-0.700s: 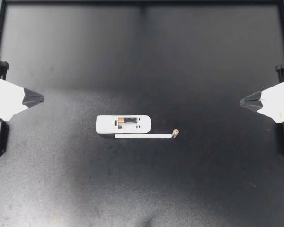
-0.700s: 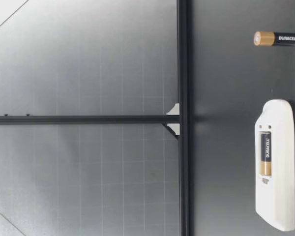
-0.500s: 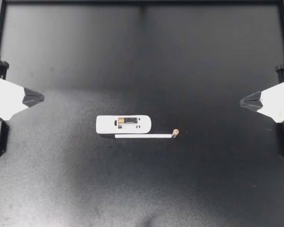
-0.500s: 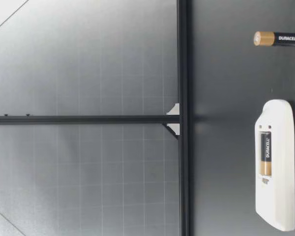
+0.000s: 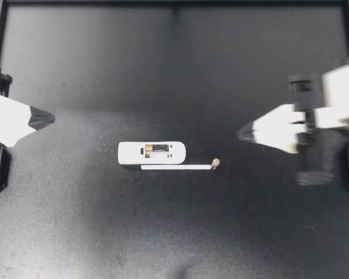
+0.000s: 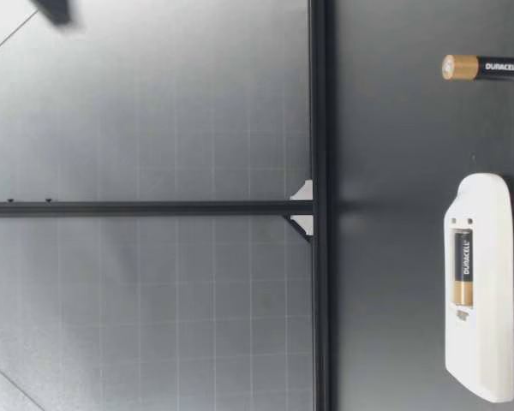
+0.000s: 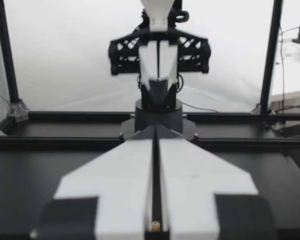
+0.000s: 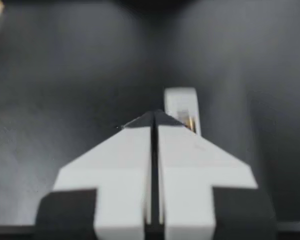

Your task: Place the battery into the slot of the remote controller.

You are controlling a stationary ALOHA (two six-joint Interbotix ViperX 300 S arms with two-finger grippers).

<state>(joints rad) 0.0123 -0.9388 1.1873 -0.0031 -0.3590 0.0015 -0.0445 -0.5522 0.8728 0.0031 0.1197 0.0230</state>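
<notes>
The right gripper (image 5: pixel 242 133), fingers pressed together and empty, has been swung in from the right edge toward the loose copper-topped black cylindrical battery (image 5: pixel 216 163), which stands upright near the right of the white plastic remote controller (image 5: pixel 131 153). The left gripper (image 5: pixel 48 120), likewise closed, has not been moved. A pickup approach is judged begun.
</notes>
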